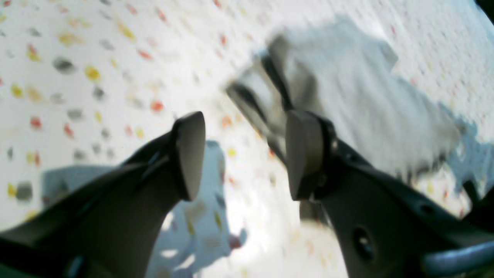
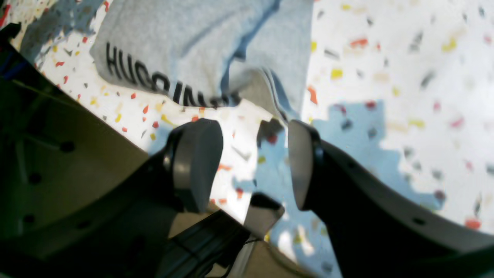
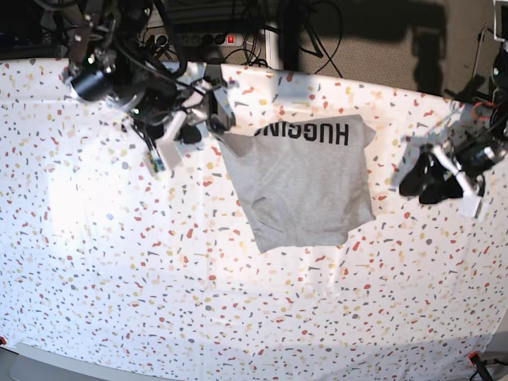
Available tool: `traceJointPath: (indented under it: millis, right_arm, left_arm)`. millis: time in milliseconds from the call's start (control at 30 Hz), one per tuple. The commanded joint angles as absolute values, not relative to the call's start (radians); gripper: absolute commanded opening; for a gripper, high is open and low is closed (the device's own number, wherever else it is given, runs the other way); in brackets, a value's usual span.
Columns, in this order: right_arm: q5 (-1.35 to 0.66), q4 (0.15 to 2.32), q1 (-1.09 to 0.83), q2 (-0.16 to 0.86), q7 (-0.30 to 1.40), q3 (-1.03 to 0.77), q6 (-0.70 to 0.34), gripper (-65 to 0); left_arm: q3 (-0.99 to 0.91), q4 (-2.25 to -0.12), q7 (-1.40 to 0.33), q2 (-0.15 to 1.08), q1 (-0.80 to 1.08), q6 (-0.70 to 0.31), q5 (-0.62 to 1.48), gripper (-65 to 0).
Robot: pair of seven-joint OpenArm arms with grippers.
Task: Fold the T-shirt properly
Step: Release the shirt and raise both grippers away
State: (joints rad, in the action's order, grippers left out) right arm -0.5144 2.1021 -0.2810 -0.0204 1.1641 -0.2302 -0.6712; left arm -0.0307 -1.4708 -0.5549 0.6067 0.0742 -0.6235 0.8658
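Overhead base view; two close wrist views sharing T-shirt (image 3: pixel 302 182).

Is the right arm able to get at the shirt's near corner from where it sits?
Probably yes. The right gripper hangs open just short of the shirt, with a grey fold of it between its fingers and the lettered edge.
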Motion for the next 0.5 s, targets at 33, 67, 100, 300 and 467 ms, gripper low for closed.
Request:
traceJointPath:
  millis: [33,67,100,300,467]
  right_arm:
    - [-0.536,2.166,-0.342,-0.023,1.149,-0.256,-0.68,-35.4]
    - [-0.536,2.186,-0.375,-0.026,1.149,-0.27,-0.68,-35.4]
    - [-0.537,2.206,-0.41,-0.031,1.149,-0.284,-0.68,-35.4]
    - [-0.535,2.272,-0.627,-0.108,1.088,-0.371,-0.682,-35.4]
    - [-0.531,2.273,-0.812,-0.157,1.02,-0.42,-0.698,-35.4]
  left_arm:
    - [-0.07,-1.547,-0.555,0.633,0.127,-0.606,0.883,-33.0]
    - [-0.094,-1.575,-0.561,0.632,0.163,-0.601,0.883,-33.0]
    - [-0.119,-1.601,-0.561,0.632,0.201,-0.602,0.884,-33.0]
    - [-0.305,-1.699,-0.561,0.632,0.439,-0.602,0.883,-33.0]
    - [-0.422,-1.706,-0.559,0.625,0.638,-0.603,0.842,-33.0]
